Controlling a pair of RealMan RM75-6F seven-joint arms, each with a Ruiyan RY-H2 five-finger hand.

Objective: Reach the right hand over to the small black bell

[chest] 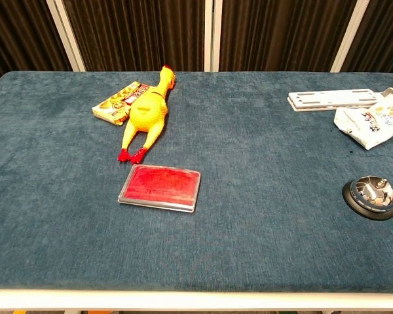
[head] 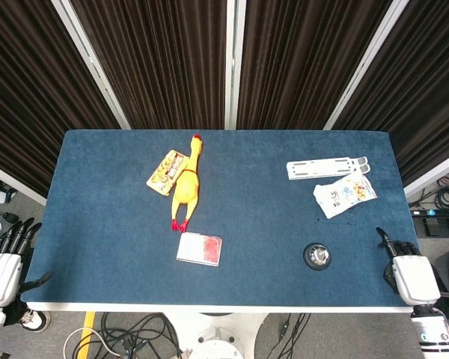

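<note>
— Since you are the one reaching, how do you judge the bell will handle?

— I take it for a small, rigid thing: a dark round base with a shiny domed top and a button in the middle. It looks light enough to skid on the blue table if I nudge it sideways, so I would come down from above and touch the crown, not the rim.

— Where does it sit?

— Near the front edge on my right side, below the white snack bag and well apart from the red card case.

— And your right hand?

— It holds nothing. It hangs at the table's front right corner, well apart from the bell, with fingers pointing toward the table. I cannot tell how widely they are spread; they show dark and small in the head view, and the chest view misses the hand entirely.

— Your left hand?

— Off the left corner, fingers apart, empty, partly cut by the frame.
</note>
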